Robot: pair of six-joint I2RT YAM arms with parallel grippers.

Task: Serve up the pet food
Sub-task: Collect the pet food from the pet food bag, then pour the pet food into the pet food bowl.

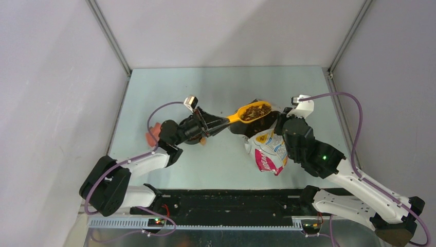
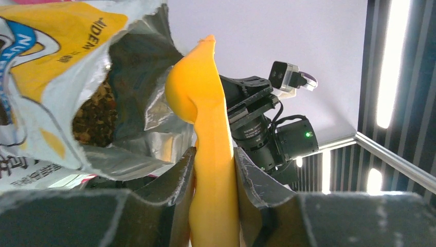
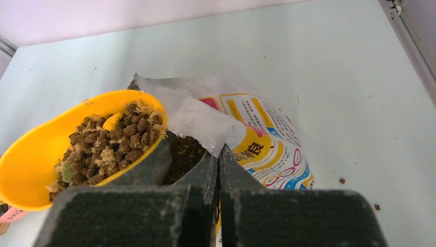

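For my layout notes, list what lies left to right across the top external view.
Pinkish item half-hidden under the left arm → left hand → yellow scoop loaded with pet food → right hand. The bag overlaps the scoop, so it is left out.

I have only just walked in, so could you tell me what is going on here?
The left gripper holds a yellow scoop by its handle, its bowl heaped with brown kibble, at the mouth of the opened pet food bag. The right gripper is shut on the bag's foil edge, holding it up. A couple of pellets lie loose on the table.
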